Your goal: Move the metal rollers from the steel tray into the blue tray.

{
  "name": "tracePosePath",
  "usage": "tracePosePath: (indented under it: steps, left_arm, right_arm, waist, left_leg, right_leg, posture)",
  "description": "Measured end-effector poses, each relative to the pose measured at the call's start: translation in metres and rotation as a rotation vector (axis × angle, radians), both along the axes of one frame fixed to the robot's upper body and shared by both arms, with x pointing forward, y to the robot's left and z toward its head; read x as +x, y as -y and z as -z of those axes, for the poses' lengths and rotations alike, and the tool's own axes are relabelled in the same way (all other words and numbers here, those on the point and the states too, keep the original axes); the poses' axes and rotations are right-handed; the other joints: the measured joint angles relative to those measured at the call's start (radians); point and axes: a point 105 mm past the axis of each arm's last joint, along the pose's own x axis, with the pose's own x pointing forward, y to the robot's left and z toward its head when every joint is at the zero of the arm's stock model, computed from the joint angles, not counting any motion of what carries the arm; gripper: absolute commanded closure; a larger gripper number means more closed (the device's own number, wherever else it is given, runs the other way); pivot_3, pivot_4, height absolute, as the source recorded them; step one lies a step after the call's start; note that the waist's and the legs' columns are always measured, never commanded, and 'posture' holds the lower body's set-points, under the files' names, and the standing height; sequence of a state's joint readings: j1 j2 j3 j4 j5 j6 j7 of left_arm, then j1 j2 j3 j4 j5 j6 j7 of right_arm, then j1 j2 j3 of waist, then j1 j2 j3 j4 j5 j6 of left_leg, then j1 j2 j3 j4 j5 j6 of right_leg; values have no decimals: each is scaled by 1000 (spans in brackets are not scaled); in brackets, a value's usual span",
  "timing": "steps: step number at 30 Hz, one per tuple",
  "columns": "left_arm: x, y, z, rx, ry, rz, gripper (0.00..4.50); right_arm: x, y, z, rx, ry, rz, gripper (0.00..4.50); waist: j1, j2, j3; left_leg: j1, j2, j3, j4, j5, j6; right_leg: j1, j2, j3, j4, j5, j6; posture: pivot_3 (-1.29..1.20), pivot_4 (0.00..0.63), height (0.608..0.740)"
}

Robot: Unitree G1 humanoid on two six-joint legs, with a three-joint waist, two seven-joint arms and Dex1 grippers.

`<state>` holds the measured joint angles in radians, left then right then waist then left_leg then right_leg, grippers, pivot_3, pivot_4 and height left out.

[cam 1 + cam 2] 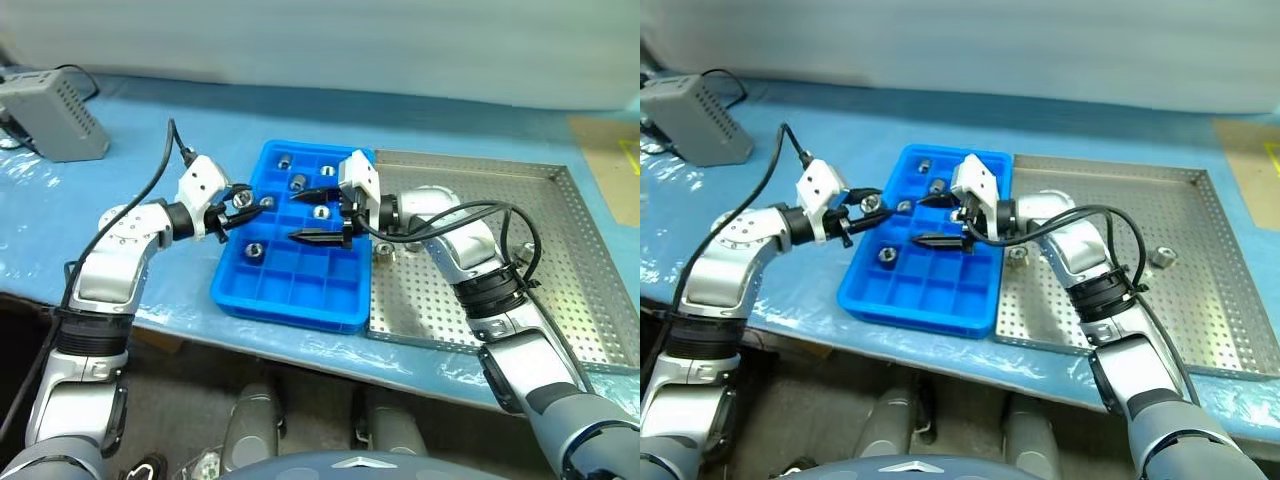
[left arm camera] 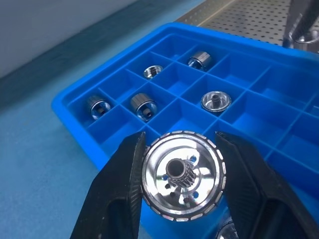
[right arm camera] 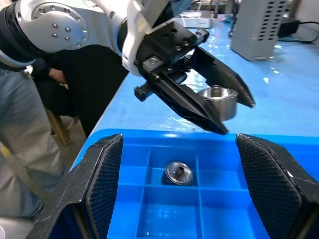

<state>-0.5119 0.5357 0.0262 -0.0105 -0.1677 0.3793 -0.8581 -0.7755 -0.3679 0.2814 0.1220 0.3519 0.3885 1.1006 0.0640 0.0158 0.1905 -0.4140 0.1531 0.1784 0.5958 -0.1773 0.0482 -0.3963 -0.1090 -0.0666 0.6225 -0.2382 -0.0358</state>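
Left wrist view: left gripper [image 2: 182,191], jaws clamping 1 metal roller [image 2: 182,180], poised over blue tray [image 1: 235,290] left edge for release; right gripper [image 1: 318,215] jaws spread, empty.

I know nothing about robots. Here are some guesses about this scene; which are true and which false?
1. The left end effector holds a metal roller. True.
2. The right end effector is clamped shut. False: its fingers stand wide open with nothing between them.
3. The blue tray already has rollers in some compartments. True.
4. The steel tray lies on the robot's left of the blue tray. False: it lies on the right.
5. A grey box sits on the table. True.
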Motion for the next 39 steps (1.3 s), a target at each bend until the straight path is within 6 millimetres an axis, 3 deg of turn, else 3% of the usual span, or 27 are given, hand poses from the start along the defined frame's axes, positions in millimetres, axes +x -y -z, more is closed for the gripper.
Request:
tracePosePath:
  steps: [6,14,22,27,28,34,36,39]
  left_arm:
    - [13,26,25,-34,-68,22,2647]
    - [21,26,53,-24,-155,24,2647]
    - [17,47,60,-34,-171,98,2647]
    - [21,44,60,-24,-156,94,1058]
    - [23,43,59,-17,-148,89,805]
    - [35,45,44,-8,-119,68,805]
    - [40,50,28,-26,-84,78,805]
    - [47,65,-11,-92,4,109,805]
  right_arm:
    - [0,4,4,-16,0,9,769]
    - [0,17,12,-30,-16,78,769]
    - [0,21,10,-26,-5,113,769]
    - [0,25,12,-33,-8,135,769]
    - [0,26,13,-34,-9,141,769]
    - [1,33,12,-26,-6,181,769]
    - [3,36,11,-20,-3,200,769]
    - [9,47,6,-10,11,254,769]
  waist:
    - [1,-1,0]
    - [-27,-1,0]
    - [-27,-2,-1]
    - [-29,-2,-1]
    - [-29,-2,-1]
    - [-30,-2,-1]
    - [-30,-2,-1]
    - [-29,-2,-1]
  left_leg:
    - [0,1,0,-1,2,-3]
    - [0,2,0,-8,6,-3]
    - [0,2,0,-9,6,-3]
    - [2,2,0,-9,6,-3]
    - [2,2,0,-9,6,-3]
    - [2,2,1,-9,6,-3]
    - [1,2,1,-9,6,-3]
    - [1,2,1,-9,8,0]
  right_leg:
    - [-2,1,1,1,1,-1]
    - [-6,3,1,0,1,-1]
    - [-6,3,1,0,0,-2]
    - [-5,3,1,0,0,-2]
    - [-5,3,1,0,0,-2]
    - [-5,3,1,0,0,-2]
    - [-5,3,1,0,0,-2]
    - [-5,3,1,0,1,-2]
  posture:
    - [-83,150,740]
    - [-125,150,740]
    - [-164,150,740]
    - [-191,150,740]
    - [-195,150,740]
    - [-221,150,740]
    - [-236,150,740]
    - [-265,150,740]
